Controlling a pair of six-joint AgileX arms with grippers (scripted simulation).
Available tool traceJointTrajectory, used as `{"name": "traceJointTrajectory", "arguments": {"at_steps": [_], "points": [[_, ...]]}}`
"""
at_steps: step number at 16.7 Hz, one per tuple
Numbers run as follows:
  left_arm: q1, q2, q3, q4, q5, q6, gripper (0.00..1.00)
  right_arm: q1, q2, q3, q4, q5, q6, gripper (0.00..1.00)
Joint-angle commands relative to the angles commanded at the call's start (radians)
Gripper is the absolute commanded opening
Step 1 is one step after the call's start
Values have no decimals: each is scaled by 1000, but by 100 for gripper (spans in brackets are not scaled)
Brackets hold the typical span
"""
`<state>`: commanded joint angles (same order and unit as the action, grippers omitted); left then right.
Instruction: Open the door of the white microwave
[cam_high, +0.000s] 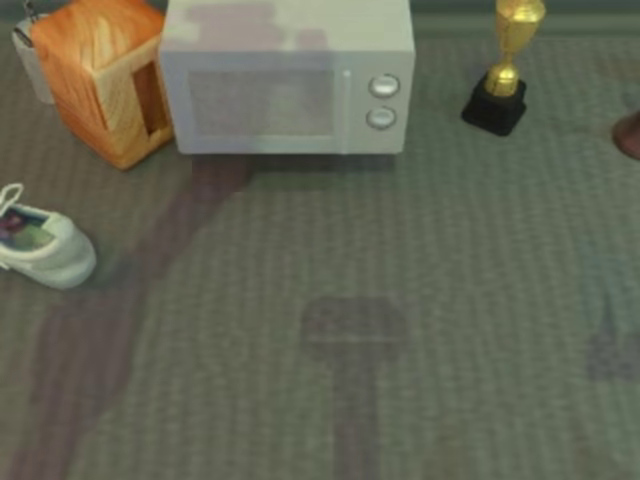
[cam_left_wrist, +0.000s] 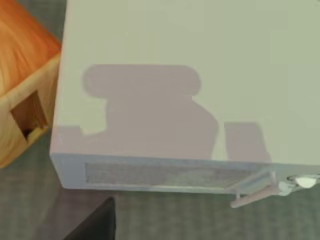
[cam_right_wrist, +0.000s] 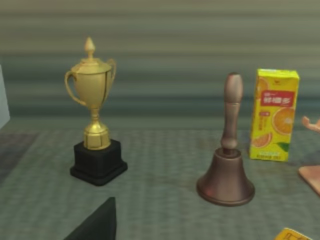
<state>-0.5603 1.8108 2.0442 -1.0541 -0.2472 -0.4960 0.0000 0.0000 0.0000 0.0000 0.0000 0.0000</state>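
The white microwave (cam_high: 290, 40) stands at the back of the table, left of centre, with two round knobs (cam_high: 383, 100) on its right front. Its door (cam_high: 262, 103), with the grey mesh window, lies flush with the front. In the left wrist view I look down on the microwave's top (cam_left_wrist: 200, 50), the door (cam_left_wrist: 165, 175) and a thin bar handle (cam_left_wrist: 252, 196) at the door's knob-side edge. Only a dark tip of my left gripper (cam_left_wrist: 95, 225) shows, above and in front of the microwave, touching nothing. My right gripper (cam_right_wrist: 97, 225) is far to the right, idle. Neither arm shows in the top view.
A wooden orange box (cam_high: 100, 75) sits close against the microwave's left side. A white shoe (cam_high: 45, 245) lies at the left edge. Right of the microwave stand a gold trophy (cam_high: 505, 65), a bronze bell (cam_right_wrist: 226, 170) and a yellow juice carton (cam_right_wrist: 275, 115).
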Motion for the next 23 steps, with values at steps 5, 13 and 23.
{"name": "traceJointTrajectory", "arguments": {"at_steps": [5, 13, 23], "points": [[-97, 365, 351, -203, -55, -95, 100, 0, 0, 0, 0, 0, 0, 100], [-134, 528, 496, -297, -83, -134, 100, 0, 0, 0, 0, 0, 0, 100], [-90, 577, 353, -89, -64, -91, 100, 0, 0, 0, 0, 0, 0, 100]]}}
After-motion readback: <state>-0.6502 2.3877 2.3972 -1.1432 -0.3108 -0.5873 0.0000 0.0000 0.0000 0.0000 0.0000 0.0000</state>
